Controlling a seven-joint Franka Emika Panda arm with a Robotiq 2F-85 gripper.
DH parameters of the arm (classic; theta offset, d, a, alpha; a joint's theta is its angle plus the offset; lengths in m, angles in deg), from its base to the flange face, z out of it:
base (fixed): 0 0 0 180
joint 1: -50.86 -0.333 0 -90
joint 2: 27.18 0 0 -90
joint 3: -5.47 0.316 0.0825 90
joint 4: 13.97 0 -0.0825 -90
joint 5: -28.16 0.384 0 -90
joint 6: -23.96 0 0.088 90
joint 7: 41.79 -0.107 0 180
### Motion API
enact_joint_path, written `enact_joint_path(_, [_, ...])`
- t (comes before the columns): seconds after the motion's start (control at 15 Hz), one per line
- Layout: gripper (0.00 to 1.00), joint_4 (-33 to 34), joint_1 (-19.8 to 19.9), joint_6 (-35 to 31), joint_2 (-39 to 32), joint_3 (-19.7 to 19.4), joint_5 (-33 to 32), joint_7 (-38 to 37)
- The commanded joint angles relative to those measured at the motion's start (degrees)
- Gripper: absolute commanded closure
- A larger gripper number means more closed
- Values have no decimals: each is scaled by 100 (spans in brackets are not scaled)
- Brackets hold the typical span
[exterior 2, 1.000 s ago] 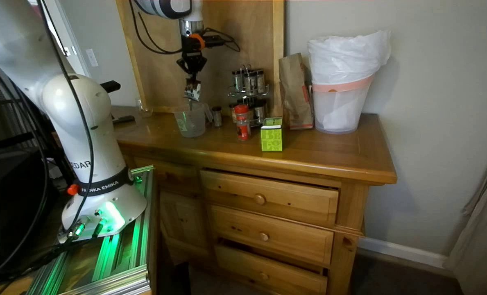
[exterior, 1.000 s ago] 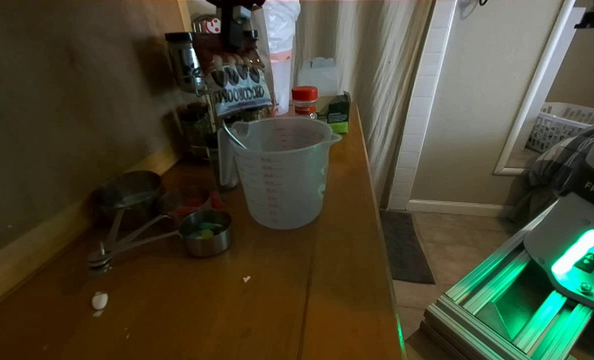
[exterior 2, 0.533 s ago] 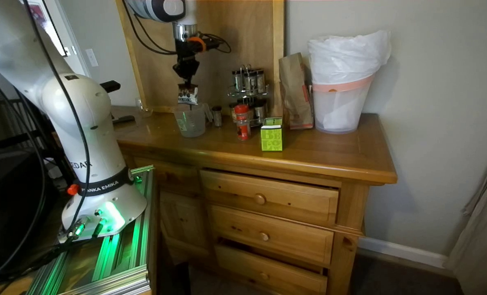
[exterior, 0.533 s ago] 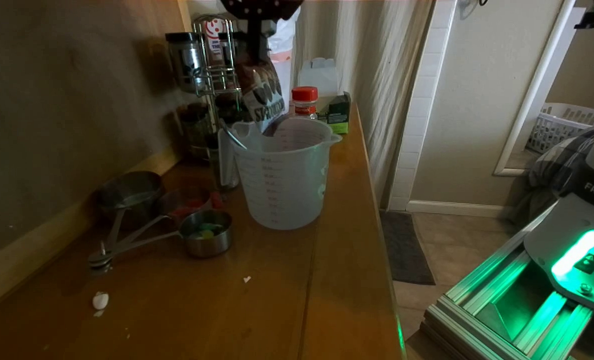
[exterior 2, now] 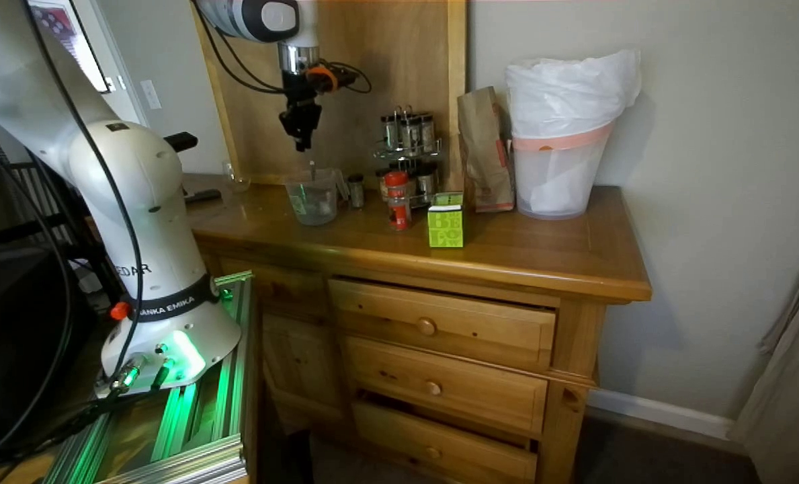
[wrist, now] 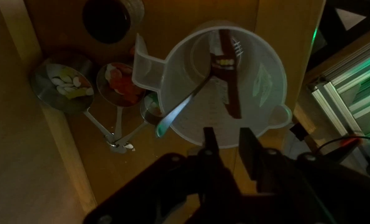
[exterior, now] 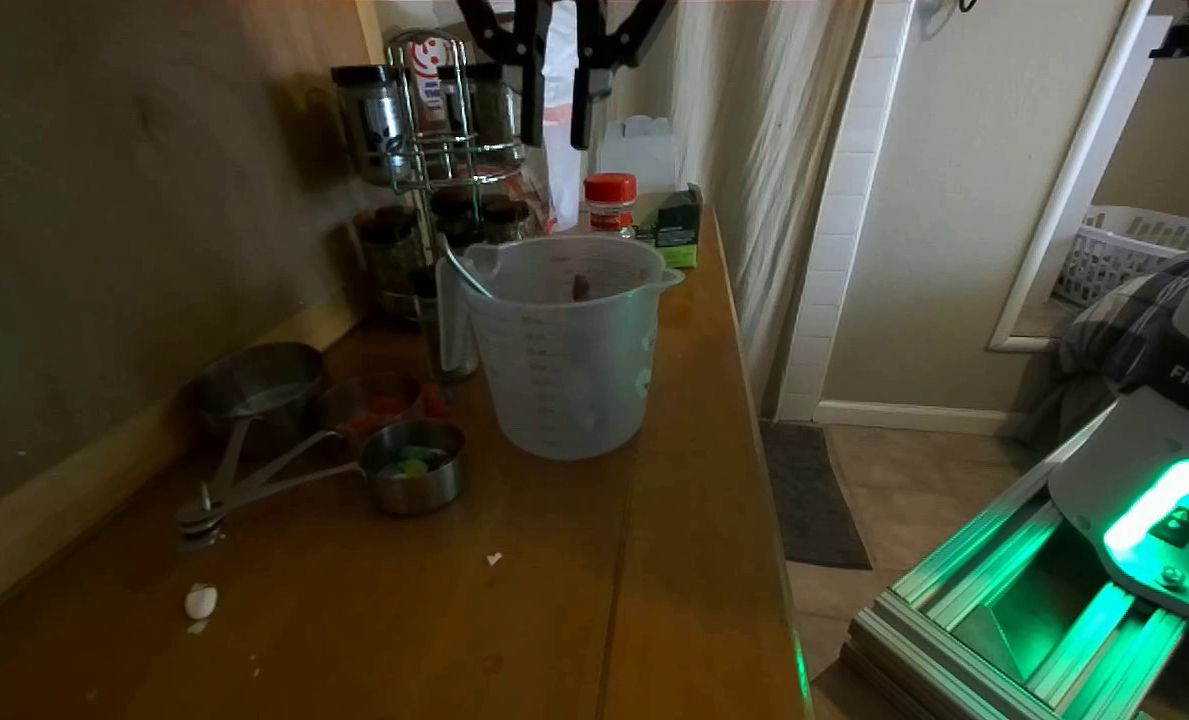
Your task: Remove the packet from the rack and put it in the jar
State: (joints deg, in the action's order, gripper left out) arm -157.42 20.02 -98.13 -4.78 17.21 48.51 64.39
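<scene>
The dark red packet [wrist: 233,96] lies inside the translucent jar [wrist: 200,112], seen edge-on in the wrist view. A dark tip of the packet [exterior: 581,288] shows within the jar [exterior: 569,370] in an exterior view. My gripper [exterior: 556,145] is open and empty above the jar, its two fingers apart. In the wrist view, the gripper [wrist: 227,129] is over the jar's near rim. A metal fork [wrist: 172,118] leans in the jar with its handle over the rim. The wire rack [exterior: 437,150] of small bottles stands behind the jar.
Metal measuring cups [exterior: 414,480] with bits in them lie beside the jar. A small spice bottle [exterior 2: 355,191], a red-lidded shaker [exterior 2: 398,202] and a green box [exterior 2: 445,225] stand nearby. A paper bag [exterior 2: 485,154] and a white-lined bin [exterior 2: 554,171] stand beyond.
The packet hung from the gripper over the jar, moved lower toward the opening, and is now inside the jar. The gripper has opened and turned, showing its two fingers apart.
</scene>
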Motion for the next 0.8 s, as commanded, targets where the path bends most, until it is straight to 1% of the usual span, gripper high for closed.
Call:
enact_joint_path(0.0, [41, -166, 45, -88, 323, -19, 136, 201])
enact_joint_path(0.33, [6, -445, 26, -549, 907, -171, 403, 100])
enact_joint_path(0.4, [2, -551, 14, -701, 1081, -204, 472, 57])
enact_joint_path(0.53, [0, -786, -59, -1051, 1416, -319, 660, 44])
enact_joint_path(0.6, [5, -366, -23, -723, 872, -252, 361, -9])
enact_joint_path(0.67, [0, -467, -46, -835, 1029, -301, 413, -19])
enact_joint_path(0.73, [0, -550, -58, -872, 1157, -333, 430, -26])
